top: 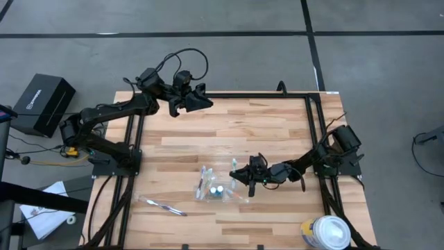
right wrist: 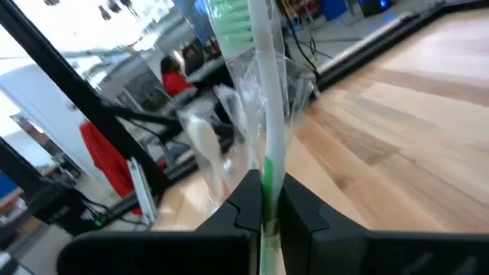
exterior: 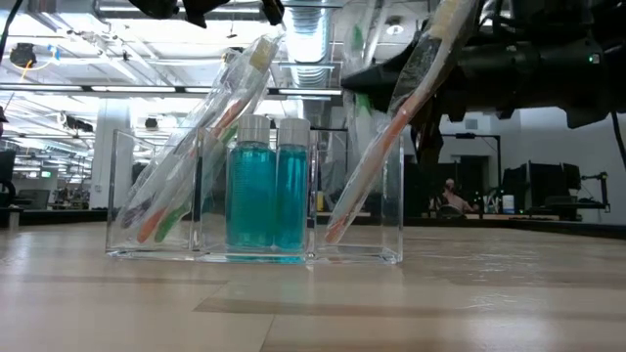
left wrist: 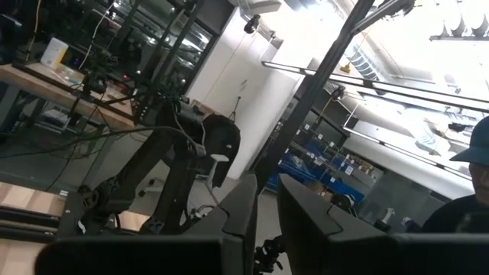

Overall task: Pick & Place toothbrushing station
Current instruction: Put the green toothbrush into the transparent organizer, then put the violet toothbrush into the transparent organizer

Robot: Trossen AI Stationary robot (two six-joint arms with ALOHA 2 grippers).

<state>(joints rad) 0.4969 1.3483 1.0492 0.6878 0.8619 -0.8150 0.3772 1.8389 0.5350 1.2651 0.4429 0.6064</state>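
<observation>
Right gripper (right wrist: pixel 265 200) fingers clamped on a wrapped green toothbrush (right wrist: pixel 263 114), over the clear holder (exterior: pixel 254 256) mid-table. Brush judged light, stiff, wrapper slippery; grip the handle. Left gripper (top: pixel 196 99) waits far back, fingers nearly together. Holder's far compartment contents hard to separate.

Holder (top: pixel 220 187) mid-table, tubes (exterior: pixel 267 191) in its middle compartment; one toothbrush (top: pixel 162 205) seemingly loose to its left
</observation>
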